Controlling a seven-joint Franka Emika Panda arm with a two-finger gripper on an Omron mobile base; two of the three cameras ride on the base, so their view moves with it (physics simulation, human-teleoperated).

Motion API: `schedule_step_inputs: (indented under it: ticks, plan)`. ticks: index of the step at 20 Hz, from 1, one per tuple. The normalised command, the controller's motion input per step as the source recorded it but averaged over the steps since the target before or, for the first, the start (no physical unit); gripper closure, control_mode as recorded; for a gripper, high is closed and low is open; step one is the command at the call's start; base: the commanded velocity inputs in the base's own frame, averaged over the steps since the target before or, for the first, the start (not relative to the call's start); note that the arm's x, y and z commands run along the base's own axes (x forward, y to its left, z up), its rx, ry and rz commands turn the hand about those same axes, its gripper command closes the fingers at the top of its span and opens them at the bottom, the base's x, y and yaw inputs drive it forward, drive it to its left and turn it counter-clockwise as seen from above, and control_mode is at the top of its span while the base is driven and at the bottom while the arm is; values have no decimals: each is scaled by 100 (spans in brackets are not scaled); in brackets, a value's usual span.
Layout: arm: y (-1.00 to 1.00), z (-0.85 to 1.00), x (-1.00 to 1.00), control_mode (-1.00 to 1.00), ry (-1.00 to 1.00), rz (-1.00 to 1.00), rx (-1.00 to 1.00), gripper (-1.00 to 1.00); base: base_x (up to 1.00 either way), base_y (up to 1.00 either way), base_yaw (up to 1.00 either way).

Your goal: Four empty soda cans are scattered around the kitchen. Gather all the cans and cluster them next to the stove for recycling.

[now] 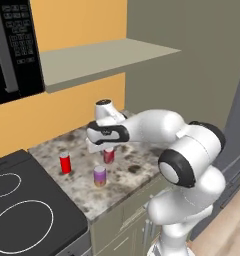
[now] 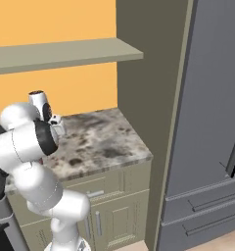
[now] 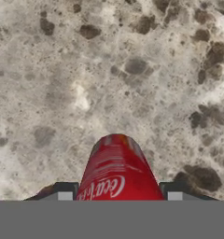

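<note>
The kitchen has orange walls [image 1: 77, 22] behind the hand, and a tall grey refrigerator [image 2: 212, 112] stands well off to the hand's right, past a grey-green cabinet side panel [image 2: 149, 73]. A flat grey-green shelf [image 1: 102, 60] juts from the wall above the hand, with the black microwave [image 1: 14, 47] up and to the hand's left. Below the hand lies the desk [image 1: 92, 192], a mottled grey-brown stone top over grey-green cabinet doors [image 2: 114, 215]; in the hand view its speckled surface [image 3: 109, 70] stretches out past the fingers. To the hand's left, touching the desk's edge, sits the stove [image 1: 27, 210], its black glass top marked with white burner rings. The white arm reaches over the desk from the near side, and the hand [image 1: 108, 150] points down at the stone. It is closed partway around a red soda can [image 3: 116, 168], whose body stands between the two fingertips [image 3: 65, 192] with one dark tip at each side of it; in the left base view the same can [image 1: 109, 156] shows just beneath the hand, low over the desk, though whether its base touches the stone cannot be told. A second red can [image 1: 65, 162] stands upright on the desk to the hand's left, nearer the stove, and a purple can with an orange lower band [image 1: 99, 176] stands upright just in front of the hand, apart from both red ones.
</note>
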Motion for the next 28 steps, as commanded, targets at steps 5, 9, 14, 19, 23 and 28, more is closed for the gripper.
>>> schedule_step_inputs:
  ticks: [5,9,14,19,23,28]
  plan:
    - [44,-16,20,-100,-5,3,0,100,0,0,0]
    - [35,-18,13,-100,-5,3,3,100,0,0,0]
    - [22,-13,29,-100,-9,2,6,100,0,0,0]
    - [21,-16,29,-100,-6,1,10,100,0,0,0]
    - [26,-22,19,-100,0,0,14,100,0,0,0]
    - [19,-19,12,-100,1,0,9,100,0,0,0]
